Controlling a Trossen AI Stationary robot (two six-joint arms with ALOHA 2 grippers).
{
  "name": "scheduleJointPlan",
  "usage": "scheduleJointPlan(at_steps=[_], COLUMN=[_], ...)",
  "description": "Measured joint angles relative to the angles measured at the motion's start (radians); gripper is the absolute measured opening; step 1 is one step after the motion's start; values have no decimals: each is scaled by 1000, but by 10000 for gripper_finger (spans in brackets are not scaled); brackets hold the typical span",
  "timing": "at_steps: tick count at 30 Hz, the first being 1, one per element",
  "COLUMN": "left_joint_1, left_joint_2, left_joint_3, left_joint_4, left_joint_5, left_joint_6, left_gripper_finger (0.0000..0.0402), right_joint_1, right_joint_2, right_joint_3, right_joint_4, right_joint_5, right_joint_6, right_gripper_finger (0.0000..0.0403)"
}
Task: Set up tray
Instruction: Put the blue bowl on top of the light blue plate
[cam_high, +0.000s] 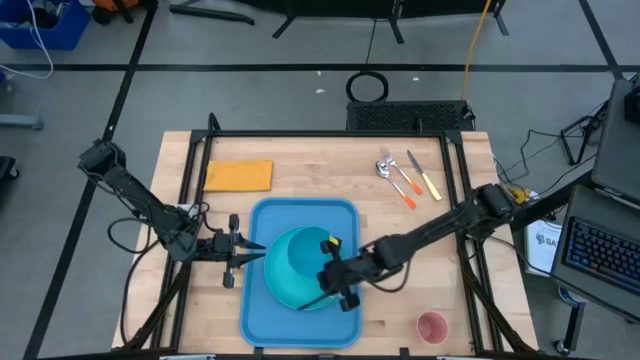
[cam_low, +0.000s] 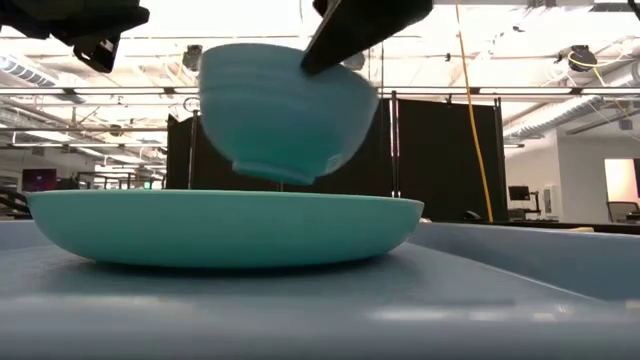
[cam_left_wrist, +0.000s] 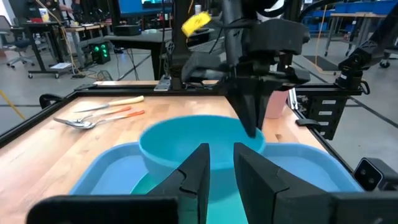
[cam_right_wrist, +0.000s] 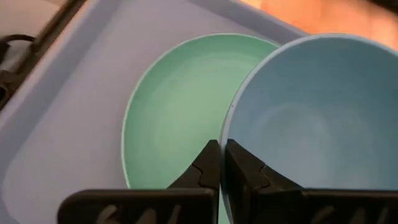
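Observation:
The light-blue tray (cam_high: 265, 325) lies on the wooden table with a round turquoise plate (cam_high: 285, 290) flat on its floor. A light-blue bowl (cam_low: 280, 115) hangs tilted above the plate (cam_low: 220, 230), clear of it. My right gripper (cam_right_wrist: 222, 152) is over the tray's middle, shut on the bowl. My left gripper (cam_high: 255, 252) waits at the tray's left rim. It points toward the bowl (cam_left_wrist: 193, 140), and its fingers are a little open and touch nothing. My right gripper pinches the bowl's rim (cam_right_wrist: 229, 124), one finger inside the bowl and one outside. It comes from above, its fingers (cam_left_wrist: 252, 121) pointing down at the rim on the bowl's near side. The bowl is lifted clear and tilts, hanging below the fingers over the plate.
An orange-yellow napkin (cam_high: 238, 176) lies at the table's far left. A spoon and other cutlery (cam_high: 405, 178) lie at the far right, and a pink cup (cam_high: 432, 327) stands at the near right. A black frame rims the table.

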Motion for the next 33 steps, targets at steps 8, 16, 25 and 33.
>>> scheduleJointPlan(at_steps=[8,16,25,33], left_joint_1=[0,0,0,0], left_joint_2=[0,0,0,0], left_joint_3=[0,0,0,1], left_joint_4=[-16,-17,-22,-38], left_joint_5=[2,4,4,4], left_joint_6=[-3,-3,-3,-4], left_gripper_finger=[77,77,77,77], right_joint_1=[-27,-20,-23,-26], right_joint_2=[31,30,85,84], right_joint_3=[13,13,15,14], right_joint_4=[19,35,66,72], right_joint_5=[-99,-140,-163,-166], right_joint_6=[0,-1,-10,-4], right_gripper_finger=[0,0,0,0])
